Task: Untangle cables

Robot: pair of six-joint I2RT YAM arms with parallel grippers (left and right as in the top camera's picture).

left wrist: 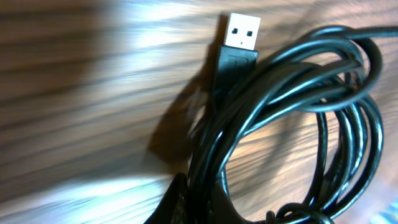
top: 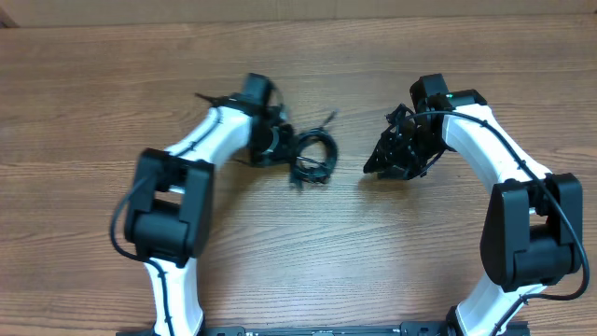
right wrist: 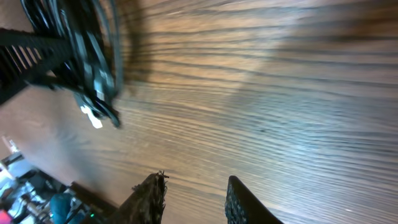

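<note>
The cables [top: 315, 157] are held coiled just above the table [top: 373, 261] near its middle, between the two grippers. The left gripper [top: 280, 142] is holding the coil's left edge, while the right gripper [right wrist: 193, 190] is hanging apart to its right. A plug [left wrist: 241, 31] is sticking out beside the coil, over the table.

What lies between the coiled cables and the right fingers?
Nothing: only bare wooden table separates the cables from the right fingers, as the overhead and right wrist views show.
</note>
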